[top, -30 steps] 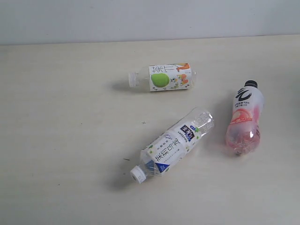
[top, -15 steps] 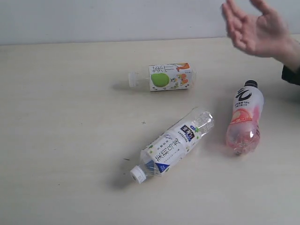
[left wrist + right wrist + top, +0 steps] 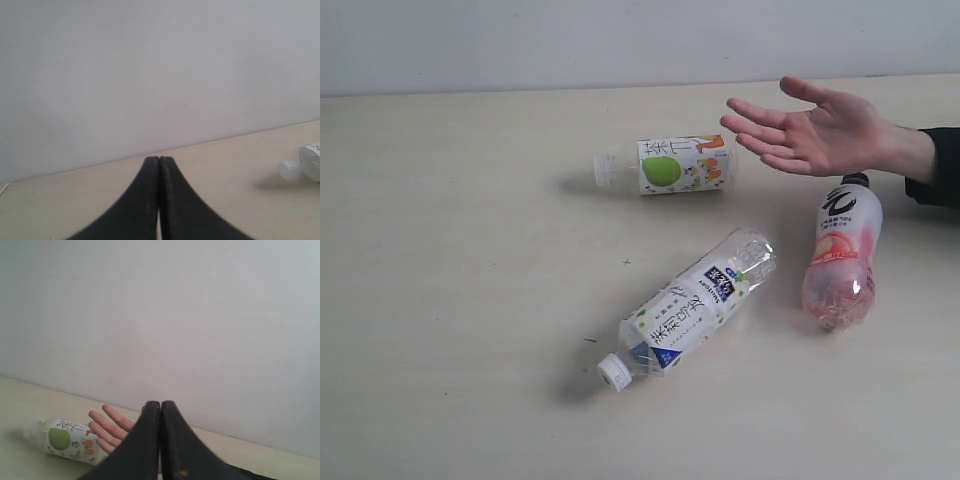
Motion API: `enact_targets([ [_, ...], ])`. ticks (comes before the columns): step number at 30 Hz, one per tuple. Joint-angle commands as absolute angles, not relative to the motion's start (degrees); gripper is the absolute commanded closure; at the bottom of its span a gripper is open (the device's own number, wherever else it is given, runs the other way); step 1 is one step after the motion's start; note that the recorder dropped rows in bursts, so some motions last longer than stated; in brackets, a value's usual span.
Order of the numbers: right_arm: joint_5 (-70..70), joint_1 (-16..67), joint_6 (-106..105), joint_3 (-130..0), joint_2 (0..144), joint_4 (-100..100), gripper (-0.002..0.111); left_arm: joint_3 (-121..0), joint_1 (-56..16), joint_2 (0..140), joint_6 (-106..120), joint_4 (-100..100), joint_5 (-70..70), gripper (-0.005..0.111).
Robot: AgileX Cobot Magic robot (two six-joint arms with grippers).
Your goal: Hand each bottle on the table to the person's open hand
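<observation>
Plainly, the left gripper (image 3: 159, 163) and right gripper (image 3: 160, 406) are both pinched closed on nothing; the pink bottle (image 3: 842, 255) lies on the table (image 3: 470, 250) at its right side, cap pointing toward the open hand (image 3: 820, 132), so probably nearer the right arm

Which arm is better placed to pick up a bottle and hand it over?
Probably right. The open hand and the pink-black bottle are both on the right side, and the right gripper points toward the hand. The left gripper sees only a white bottle cap. Both are shut.
</observation>
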State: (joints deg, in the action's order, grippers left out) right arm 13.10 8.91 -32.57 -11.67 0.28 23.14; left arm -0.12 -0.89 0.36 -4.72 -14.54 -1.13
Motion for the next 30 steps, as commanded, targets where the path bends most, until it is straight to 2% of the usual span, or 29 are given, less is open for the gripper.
enact_targets([
  [1, 16.3, 8.7, -32.4, -13.0, 0.0, 17.3, 0.108, 0.0, -0.7, 0.0, -4.7, -14.6, -1.2, 0.107],
  [5, 20.6, 8.7, -19.4, -15.6, 0.0, 8.3, 0.108, 0.0, -0.7, 0.0, -4.7, -14.6, -1.2, 0.107],
  [10, 28.2, 8.7, 7.5, -19.3, 3.0, -6.6, 0.108, 0.0, -0.7, 0.0, -4.7, -14.6, -1.2, 0.107],
  [14, 35.1, 8.7, 9.3, -23.1, 14.1, -7.6, 0.108, 0.0, -0.7, 0.0, -4.7, -14.6, -1.2, 0.107],
  [19, 44.3, 8.7, 11.4, -31.1, 34.9, -6.8, 0.108, 0.0, -0.7, 0.0, -4.7, -14.6, -1.2, 0.107],
  [23, 51.1, 8.7, 11.8, -38.5, 51.7, -2.9, 0.100, 0.0, -0.7, 0.0, -4.7, -14.6, -1.2, 0.107],
  [30, 45.2, 8.7, 15.3, -44.9, 68.5, 4.7, 0.083, 0.0, -0.7, 0.0, -4.7, -14.6, -1.2, 0.107],
])
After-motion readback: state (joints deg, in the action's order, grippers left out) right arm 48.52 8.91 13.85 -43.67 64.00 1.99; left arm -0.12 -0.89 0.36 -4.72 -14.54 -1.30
